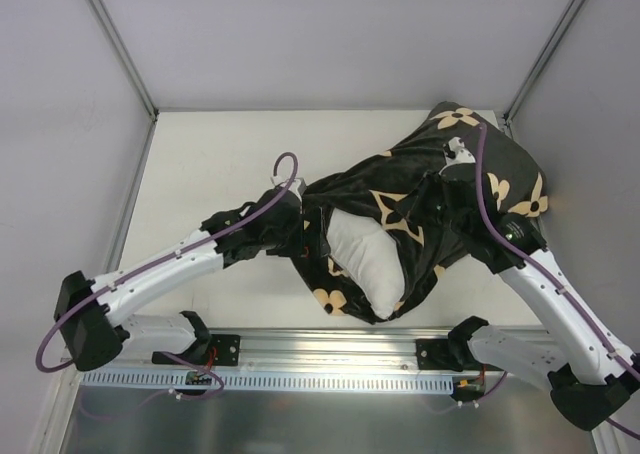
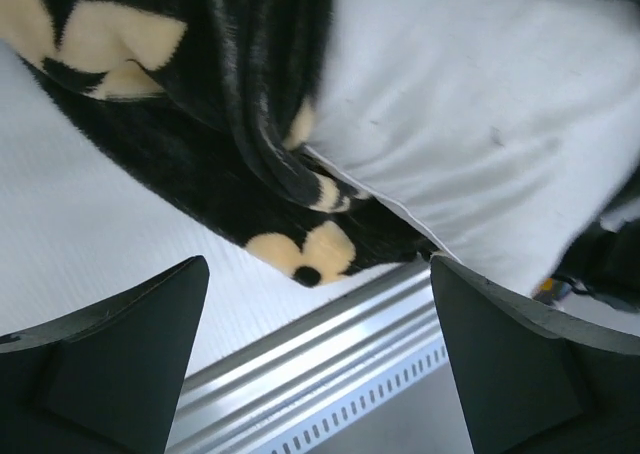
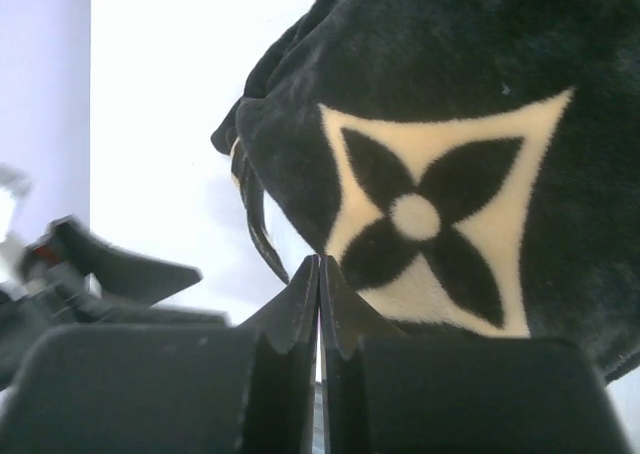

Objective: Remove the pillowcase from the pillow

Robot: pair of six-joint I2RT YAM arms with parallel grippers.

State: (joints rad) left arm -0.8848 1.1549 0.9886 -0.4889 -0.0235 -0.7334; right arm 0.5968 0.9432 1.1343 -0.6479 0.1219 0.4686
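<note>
The black pillowcase with tan flower motifs lies bunched across the middle and right of the table, its right part raised. The white pillow sticks out of its opening towards the near edge. My left gripper is at the pillowcase's left edge. In the left wrist view it is open and empty, with pillowcase and pillow just beyond the fingers. My right gripper is shut and empty, its tips above the pillowcase. In the top view it shows in front of the fabric.
An aluminium rail runs along the near table edge and shows under the left gripper. White walls and metal frame posts close in the back and sides. The left arm's gripper shows blurred in the right wrist view.
</note>
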